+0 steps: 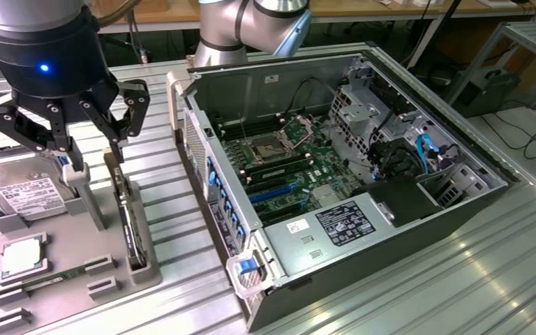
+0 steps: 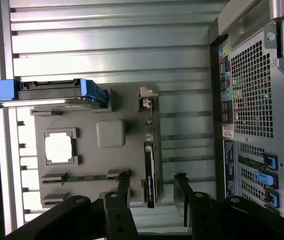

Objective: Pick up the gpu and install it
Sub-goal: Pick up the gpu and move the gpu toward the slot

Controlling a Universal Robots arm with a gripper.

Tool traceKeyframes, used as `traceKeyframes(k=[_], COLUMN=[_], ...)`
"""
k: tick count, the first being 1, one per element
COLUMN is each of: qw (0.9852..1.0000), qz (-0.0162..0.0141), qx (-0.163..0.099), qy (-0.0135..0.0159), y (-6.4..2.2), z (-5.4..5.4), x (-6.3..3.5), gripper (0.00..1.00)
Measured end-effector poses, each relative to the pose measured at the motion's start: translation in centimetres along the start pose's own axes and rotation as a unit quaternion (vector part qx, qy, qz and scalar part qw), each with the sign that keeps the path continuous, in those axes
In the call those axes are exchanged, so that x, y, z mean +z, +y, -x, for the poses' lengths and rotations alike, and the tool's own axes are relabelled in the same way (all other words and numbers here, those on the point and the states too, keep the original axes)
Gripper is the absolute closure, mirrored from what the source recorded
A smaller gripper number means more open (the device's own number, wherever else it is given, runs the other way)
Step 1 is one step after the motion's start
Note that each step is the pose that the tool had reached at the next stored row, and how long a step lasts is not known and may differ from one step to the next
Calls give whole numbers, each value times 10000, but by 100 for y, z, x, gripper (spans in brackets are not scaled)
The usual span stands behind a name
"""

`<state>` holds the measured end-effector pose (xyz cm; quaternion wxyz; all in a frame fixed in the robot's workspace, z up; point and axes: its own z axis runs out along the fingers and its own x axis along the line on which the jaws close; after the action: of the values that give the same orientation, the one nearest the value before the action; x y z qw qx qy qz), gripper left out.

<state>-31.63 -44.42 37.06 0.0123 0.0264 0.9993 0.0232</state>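
Beside gpu (image 1: 134, 234): hard drive (image 1: 24, 192), open case (image 1: 343, 174); tool (image 1: 95, 160) spread above.

Your arm (image 1: 240, 28) is silver-grey with rounded joints; its black gripper (image 1: 95, 164) has linked fingers (image 1: 136, 105), black pads (image 1: 77, 178) and a small blue light (image 1: 45, 68).

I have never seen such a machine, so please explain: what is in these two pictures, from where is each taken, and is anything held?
This is a silver-grey robot arm with open jaws. One picture comes from a camera off the arm, the other from its wrist. On the ribbed metal table stand an open grey computer case and a grey plastic tray. The tray carries a silver boxy hard drive and the gpu, a thin black card standing on edge. The jaws hang above this card, one on each side, holding nothing.
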Motion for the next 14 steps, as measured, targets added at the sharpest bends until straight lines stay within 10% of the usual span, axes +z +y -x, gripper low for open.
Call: traceKeyframes(k=[14], qw=[10000], qz=[-1], qx=[0], qy=[1], y=[-8], z=[-3], x=[142], gripper=[50])
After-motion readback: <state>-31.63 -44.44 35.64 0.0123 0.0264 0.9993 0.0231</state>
